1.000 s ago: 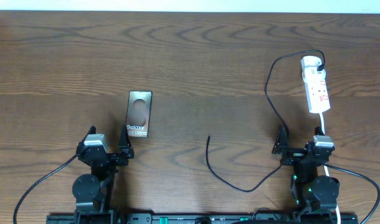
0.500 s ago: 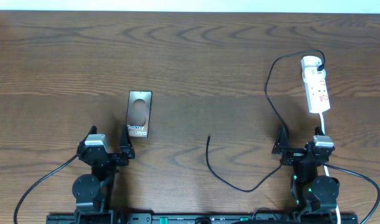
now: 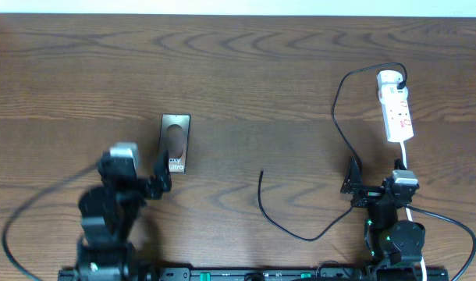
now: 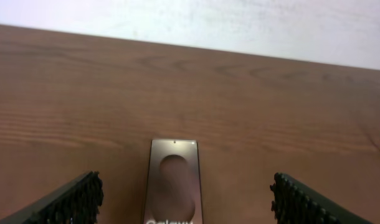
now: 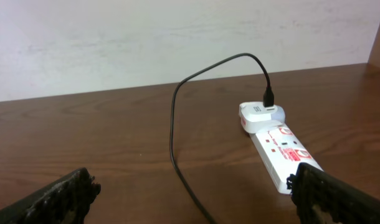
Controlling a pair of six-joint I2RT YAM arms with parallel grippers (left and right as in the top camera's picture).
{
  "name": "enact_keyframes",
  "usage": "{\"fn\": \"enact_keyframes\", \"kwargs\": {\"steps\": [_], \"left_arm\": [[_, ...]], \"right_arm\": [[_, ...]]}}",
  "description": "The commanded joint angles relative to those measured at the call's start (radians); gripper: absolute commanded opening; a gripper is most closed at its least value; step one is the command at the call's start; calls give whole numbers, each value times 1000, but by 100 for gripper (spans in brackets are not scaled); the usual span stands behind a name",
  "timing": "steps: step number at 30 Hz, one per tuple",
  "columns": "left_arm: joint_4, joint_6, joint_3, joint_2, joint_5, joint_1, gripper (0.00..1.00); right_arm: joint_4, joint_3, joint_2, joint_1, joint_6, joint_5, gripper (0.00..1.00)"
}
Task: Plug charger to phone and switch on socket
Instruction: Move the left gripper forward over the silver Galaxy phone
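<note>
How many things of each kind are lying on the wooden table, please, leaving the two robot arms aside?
Flat dark brown-black phone with white lettering: 1
Long thin black charger cable: 1
White elongated power strip with red marks: 1
Total: 3

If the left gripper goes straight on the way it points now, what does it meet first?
Probably the phone, lying straight ahead on the table; depth is unclear.

Phone [image 3: 175,140]: white "Galaxy" lettering, partly hidden, "Ultra" beneath. Socket [image 3: 397,109]: red markings too small to read.
</note>
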Motion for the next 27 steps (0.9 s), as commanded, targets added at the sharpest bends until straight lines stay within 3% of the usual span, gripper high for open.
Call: {"fn": "enact_keyframes", "kwargs": {"steps": [1, 9, 13, 21, 27], "left_arm": [[-51, 21, 214, 236, 58, 3, 86], [-347, 21, 597, 643, 79, 2, 86], [-469, 28, 676, 761, 77, 2, 86], [-642, 90, 871, 911, -52, -72, 86], [-747, 107, 982, 997, -56, -127, 86]], "right_arm": [[-5, -2, -7, 8, -14, -5, 99], [-5, -2, -7, 8, -13, -5, 99], [-5, -2, -7, 8, -13, -5, 99], [-5, -2, -7, 8, -13, -5, 99], [-5, -2, -7, 8, -14, -5, 99]]}}
